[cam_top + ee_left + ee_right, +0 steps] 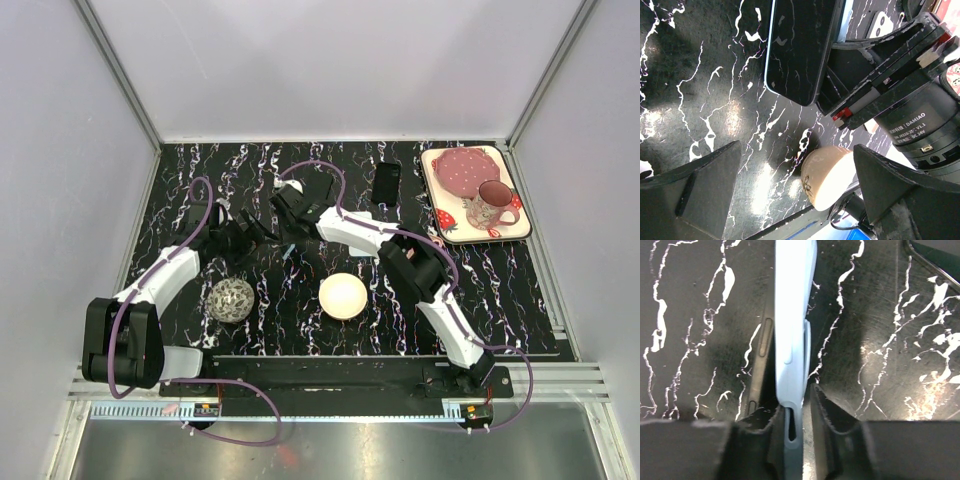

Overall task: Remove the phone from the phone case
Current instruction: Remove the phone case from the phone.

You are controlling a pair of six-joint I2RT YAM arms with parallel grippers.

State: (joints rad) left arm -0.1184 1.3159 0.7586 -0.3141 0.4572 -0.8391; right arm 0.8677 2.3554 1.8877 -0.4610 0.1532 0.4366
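Grip duty falls to the right gripper (pixel 795 425), whose two fingers are pinched together on the light blue phone case (pixel 792 315). They catch it by one short end, so the case stands on its thin edge above the table (pixel 480 290), a little left of the middle. Holding it by the end leaves both broad faces free, which looks like the reason for this grasp: the other arm can get at the handset without fighting the fingers.

In the right wrist view the phone (pixel 800 50) is a dark slab lying against the left face of the case. Its side buttons show, and it looks at least partly seated. Whether the near end has come free under the finger cannot be told.

The long axis of phone and case runs straight out from the right gripper's fingertips. The glass screen is turned toward the left arm's camera.

The left gripper (pixel 797 147) hangs just left of the phone with its fingers spread wide, holding and touching nothing, and the screen lies beyond the gap. That suits a pull or push on the handset, though it has not yet closed in. A pale bowl (pixel 827 175) sits on the table nearer the arm bases, apart from both grippers
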